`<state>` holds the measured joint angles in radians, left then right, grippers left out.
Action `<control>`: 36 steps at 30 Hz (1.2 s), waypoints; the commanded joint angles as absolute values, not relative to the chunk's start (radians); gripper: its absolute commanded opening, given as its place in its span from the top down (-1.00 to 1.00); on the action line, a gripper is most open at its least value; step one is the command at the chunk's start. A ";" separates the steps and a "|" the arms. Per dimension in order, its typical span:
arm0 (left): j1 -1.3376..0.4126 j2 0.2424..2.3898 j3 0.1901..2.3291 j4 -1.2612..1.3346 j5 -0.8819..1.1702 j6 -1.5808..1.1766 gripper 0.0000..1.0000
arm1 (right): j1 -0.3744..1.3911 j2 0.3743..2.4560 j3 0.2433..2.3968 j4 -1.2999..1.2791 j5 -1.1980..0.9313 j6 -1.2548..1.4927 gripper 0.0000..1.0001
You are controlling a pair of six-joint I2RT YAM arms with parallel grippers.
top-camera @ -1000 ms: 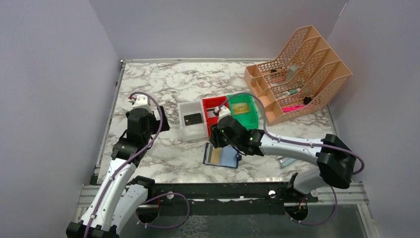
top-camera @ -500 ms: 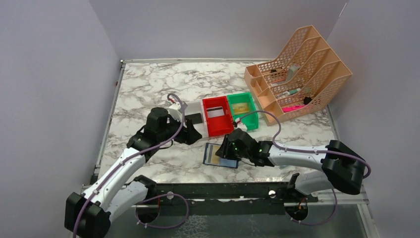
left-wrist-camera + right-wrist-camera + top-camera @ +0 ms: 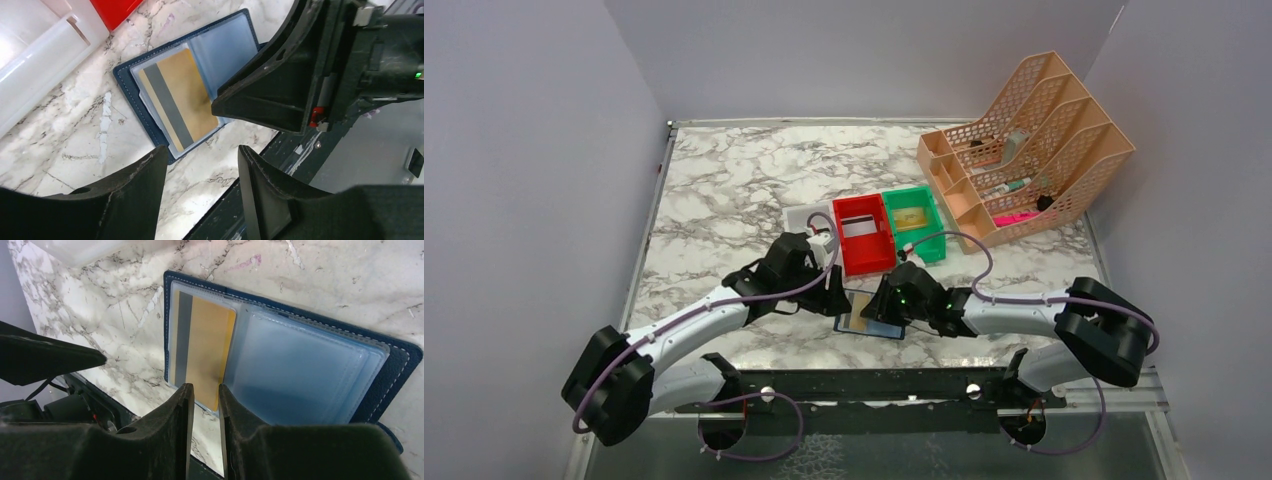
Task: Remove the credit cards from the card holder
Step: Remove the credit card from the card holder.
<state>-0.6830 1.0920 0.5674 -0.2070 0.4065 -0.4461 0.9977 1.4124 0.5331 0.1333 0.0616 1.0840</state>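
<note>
Card holder: the card holder [image 3: 876, 322] lies opened flat on the counter [image 3: 724, 180] near its front edge, between the two grippers. Laid open like this, its clear sleeves face up and can be reached from above.
Card left inside: one gold card [image 3: 207, 355] with a grey stripe sits in the left-hand sleeve. The sleeves on the other half look empty.
Cards already out: in the overhead view, a pale card seems to lie in the red bin [image 3: 864, 235] and a tan one in the green bin [image 3: 914, 222]. Going by that, this gold card is probably among the last to come out.
Right gripper: the right gripper [image 3: 205, 389] is down at the near edge of the holder, where the gold card meets the centre fold. Its fingers are drawn close with a slim gap between them. The card's corner shows through that gap, and nothing looks pinched. From the left wrist view, one fingertip appears to rest on the sleeve, probably to pin the holder or start nudging the card.
Left gripper: the left gripper [image 3: 202, 155] hovers just off the holder's near-left corner. Its fingers are about half spread and hold nothing, so it looks ready to take the card.
Risk: the sleeve is slick, so the holder may slide if it isn't pressed down.
</note>
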 commanded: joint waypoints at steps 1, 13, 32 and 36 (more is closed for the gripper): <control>-0.706 1.152 0.562 -0.149 0.346 -0.482 -0.12 | 0.980 1.440 0.549 0.181 0.030 1.093 0.42; -0.765 1.297 0.576 -0.070 0.315 -0.495 0.05 | 0.926 1.534 0.495 0.253 -0.036 1.123 0.49; -0.817 1.310 0.611 -0.141 0.131 -0.506 0.15 | 0.902 1.525 0.509 0.194 -0.046 1.118 0.50; -0.817 1.332 0.657 -0.161 0.117 -0.496 0.08 | 0.902 1.515 0.512 0.189 -0.047 1.111 0.49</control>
